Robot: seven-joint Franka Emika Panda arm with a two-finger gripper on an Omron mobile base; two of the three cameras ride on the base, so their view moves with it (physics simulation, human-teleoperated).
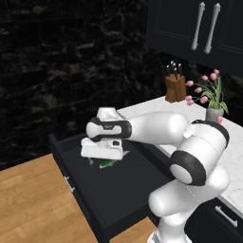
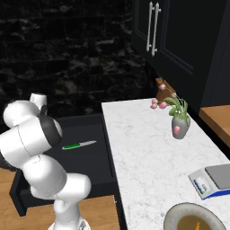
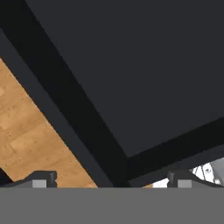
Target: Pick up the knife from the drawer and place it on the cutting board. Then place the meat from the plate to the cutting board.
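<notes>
While pulled fully out below the bench (image 2: 148,148), drawer (image 1: 114,190): wide, deep and black, interior exposed from above, front edge over the wooden floor (image 1: 33,199).
Bench: white marble, carrying the flower vase (image 2: 179,126), a grey scale (image 2: 215,179) and the plate (image 2: 179,220) at the near end, well apart from the drawer.
Plate: round, grey rim, brownish-olive centre, meat (image 2: 196,223) resting on it as a small orange-brown piece, not yet moved.
Hand (image 1: 102,154): held above the drawer, jaws spread wide with nothing between, likely poised for a grasp from above.
Knife (image 2: 79,145): flat on the drawer floor, lower than the hand, slim pale blade, bright green handle, untouched.
Cutting board: cannot tell where.
</notes>
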